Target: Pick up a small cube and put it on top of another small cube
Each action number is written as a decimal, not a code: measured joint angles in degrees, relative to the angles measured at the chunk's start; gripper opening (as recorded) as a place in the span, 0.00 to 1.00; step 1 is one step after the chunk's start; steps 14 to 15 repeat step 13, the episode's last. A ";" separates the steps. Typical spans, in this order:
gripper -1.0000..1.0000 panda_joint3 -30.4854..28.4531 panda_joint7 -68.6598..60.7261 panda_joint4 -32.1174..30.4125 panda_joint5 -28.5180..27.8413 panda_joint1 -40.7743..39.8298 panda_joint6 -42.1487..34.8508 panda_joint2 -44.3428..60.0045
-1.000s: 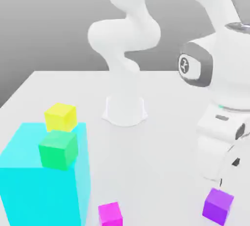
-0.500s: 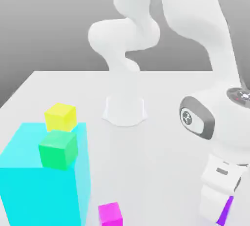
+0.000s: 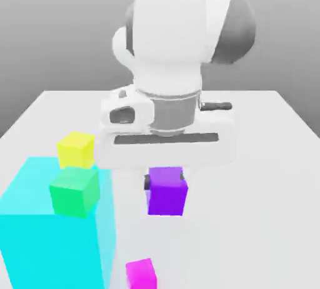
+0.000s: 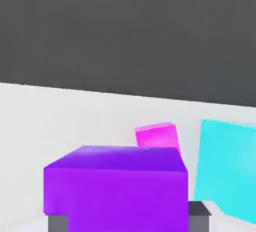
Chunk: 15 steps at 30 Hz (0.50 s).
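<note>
The small cube (image 3: 167, 192) at the centre of the exterior frame is a plain violet-purple, a shade lighter on its top face in the hand view (image 4: 116, 188). The hand (image 3: 165, 178) above it is white with a band of grey metal, and its fingertips (image 4: 199, 215) are dark grey. At the lower left of the exterior frame, the large block (image 3: 56, 235) is bright opaque cyan. On it sits a green cube (image 3: 75, 191), and behind that a yellow cube (image 3: 76, 150). At the bottom edge is a magenta-pink cube (image 3: 140, 274). The surface (image 3: 262, 188) is plain pale grey-white, against a dark grey backdrop. None of the cubes bears any pattern.
</note>
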 joint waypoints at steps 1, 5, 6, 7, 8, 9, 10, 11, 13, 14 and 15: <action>0.00 -0.67 2.39 -0.14 -0.13 -1.40 -1.93 -2.09; 0.00 -3.26 12.12 -0.70 -0.83 -7.64 -9.65 -10.49; 0.00 -3.80 14.47 -0.90 -1.00 -9.23 -11.40 -12.47; 0.00 -4.12 15.59 -1.80 -1.07 -10.03 -10.97 -12.95; 0.00 -4.32 16.11 -3.02 -1.10 -10.46 -9.52 -12.73; 0.00 -4.46 16.33 -4.41 -1.10 -10.70 -7.54 -12.14; 0.00 -4.56 16.40 -5.89 -1.08 -10.86 -5.30 -11.38; 1.00 -4.62 16.42 -6.92 -1.06 -10.95 -3.71 -10.82; 1.00 -4.62 16.42 -6.92 -1.05 -10.95 -3.71 -10.82; 1.00 -4.62 16.42 -6.92 -1.05 -10.95 -3.71 -10.82; 1.00 -4.62 16.42 -6.92 -1.05 -10.95 -3.71 -10.82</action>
